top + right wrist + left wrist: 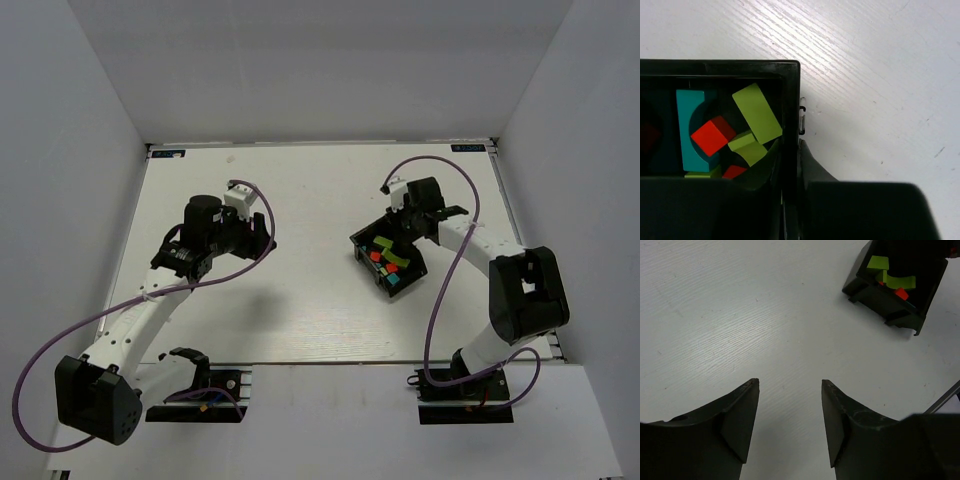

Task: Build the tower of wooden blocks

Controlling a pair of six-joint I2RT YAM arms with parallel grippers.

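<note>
No wood block tower stands in any view. The small painted blocks lie jumbled inside a black bin point(358, 244): a teal arch block point(687, 130), a red cube point(712, 135), a long lime block point(756, 112) and a smaller lime piece point(747, 146). My right gripper point(790, 142) is shut on the bin's right wall point(790, 90), one finger inside and one outside. It sits at the bin's far end point(412, 222). My left gripper point(790, 384) hangs open over bare table left of the bin point(875, 297), with nothing between its fingers.
The bin lies tilted on the white table point(300, 300), right of centre. White walls close in the table on three sides. The left arm point(215, 235) hovers at centre-left, and purple cables loop from both arms.
</note>
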